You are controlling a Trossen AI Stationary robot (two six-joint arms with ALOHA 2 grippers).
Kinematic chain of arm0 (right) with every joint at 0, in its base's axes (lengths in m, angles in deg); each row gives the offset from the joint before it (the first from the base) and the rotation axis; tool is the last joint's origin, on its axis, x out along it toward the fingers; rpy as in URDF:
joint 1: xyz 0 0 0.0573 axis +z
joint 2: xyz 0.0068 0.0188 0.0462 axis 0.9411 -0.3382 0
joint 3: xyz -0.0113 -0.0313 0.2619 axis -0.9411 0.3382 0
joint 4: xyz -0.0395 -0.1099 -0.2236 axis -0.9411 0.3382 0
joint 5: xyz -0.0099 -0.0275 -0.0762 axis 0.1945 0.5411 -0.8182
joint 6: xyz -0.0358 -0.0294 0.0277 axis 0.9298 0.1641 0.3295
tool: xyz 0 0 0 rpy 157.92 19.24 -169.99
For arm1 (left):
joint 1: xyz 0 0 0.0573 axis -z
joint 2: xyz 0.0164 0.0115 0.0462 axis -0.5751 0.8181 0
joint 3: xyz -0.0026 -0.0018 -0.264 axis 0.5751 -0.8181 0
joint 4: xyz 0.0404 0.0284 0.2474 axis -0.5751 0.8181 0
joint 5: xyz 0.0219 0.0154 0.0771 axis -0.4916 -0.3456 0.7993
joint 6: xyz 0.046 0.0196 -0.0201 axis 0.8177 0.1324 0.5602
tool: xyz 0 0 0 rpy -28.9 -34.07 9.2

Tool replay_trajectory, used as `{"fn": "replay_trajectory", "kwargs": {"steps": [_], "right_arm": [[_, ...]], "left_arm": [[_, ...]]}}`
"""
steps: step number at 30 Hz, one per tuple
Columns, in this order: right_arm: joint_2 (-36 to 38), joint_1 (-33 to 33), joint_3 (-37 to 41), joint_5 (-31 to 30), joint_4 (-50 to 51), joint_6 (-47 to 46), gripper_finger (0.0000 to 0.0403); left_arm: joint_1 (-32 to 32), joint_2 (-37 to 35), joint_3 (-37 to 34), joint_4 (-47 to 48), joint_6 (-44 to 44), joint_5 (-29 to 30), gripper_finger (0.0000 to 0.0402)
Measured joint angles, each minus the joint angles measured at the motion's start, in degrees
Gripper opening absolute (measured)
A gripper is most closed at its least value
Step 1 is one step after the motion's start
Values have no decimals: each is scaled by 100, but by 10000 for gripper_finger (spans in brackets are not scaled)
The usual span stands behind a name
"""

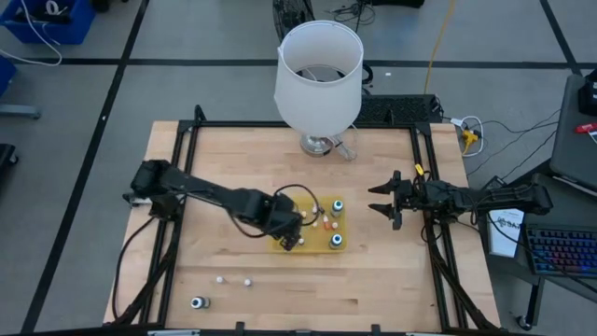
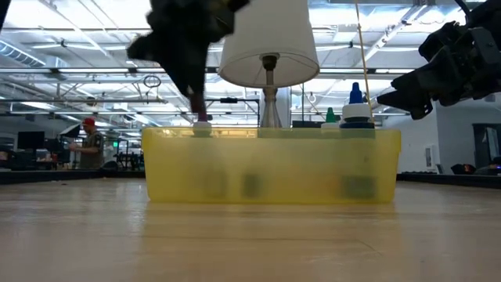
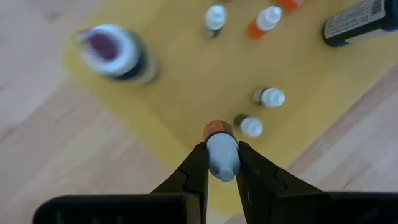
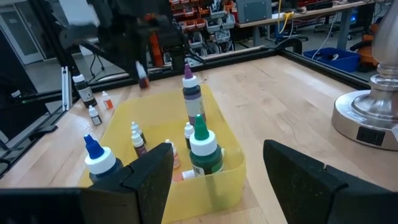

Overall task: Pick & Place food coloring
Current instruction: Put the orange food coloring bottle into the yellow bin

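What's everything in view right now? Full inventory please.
yellow tray: one, yellow, table middle, holding bottles.
small bottles in tray: several, dark or orange with white caps, standing; exact count unclear.
large bottles in tray: at least three, dark, with green, blue and purple tips.
held bottle: one, orange-brown with white cap, in the left pincer above the tray.
loose bottles on table: one dark near the front edge, two tiny white ones nearby.
lamp: one, white shade, metal base, table's far edge.
person: one, red cap, background.
left pincer: shut on the held bottle.
right pincer: open, right of the tray.
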State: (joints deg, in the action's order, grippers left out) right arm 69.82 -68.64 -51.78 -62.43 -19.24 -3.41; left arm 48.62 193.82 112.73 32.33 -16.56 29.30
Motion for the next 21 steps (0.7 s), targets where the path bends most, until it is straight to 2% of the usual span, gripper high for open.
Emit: {"fn": "replay_trajectory", "kwargs": {"steps": [4,11,21], "right_arm": [[-10,2,0,0,-3,0,238],[-19,0,0,0,-3,0,238],[-17,0,0,0,-7,0,238]], "left_arm": [[-185,415,2,-473,361,-254,60],[-329,1069,2,-602,497,-371,60],[-417,1484,13,-1155,680,-485,61]]}}
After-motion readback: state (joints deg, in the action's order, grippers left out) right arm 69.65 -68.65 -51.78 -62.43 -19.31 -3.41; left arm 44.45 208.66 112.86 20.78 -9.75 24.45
